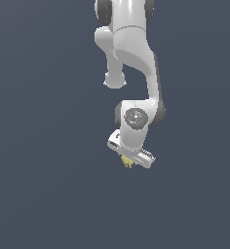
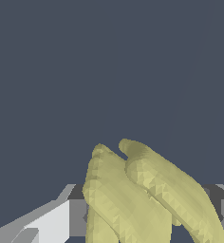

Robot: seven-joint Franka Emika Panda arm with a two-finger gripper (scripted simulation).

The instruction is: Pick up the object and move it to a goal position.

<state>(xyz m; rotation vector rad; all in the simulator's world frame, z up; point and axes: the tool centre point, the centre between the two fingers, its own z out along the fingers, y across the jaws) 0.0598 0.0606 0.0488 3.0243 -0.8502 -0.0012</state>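
Note:
The object is a small pale-yellow bunch of pointed lobes. In the exterior view it pokes out just under the white hand of my arm, near the middle of the picture. My gripper is shut on it. In the wrist view the object fills the space between the two fingers, with its lobes pointing away from the camera. The fingertips are mostly hidden behind the object.
The white arm comes down from the top of the exterior view. All around is a plain dark blue-grey surface. No other objects or goal marker show.

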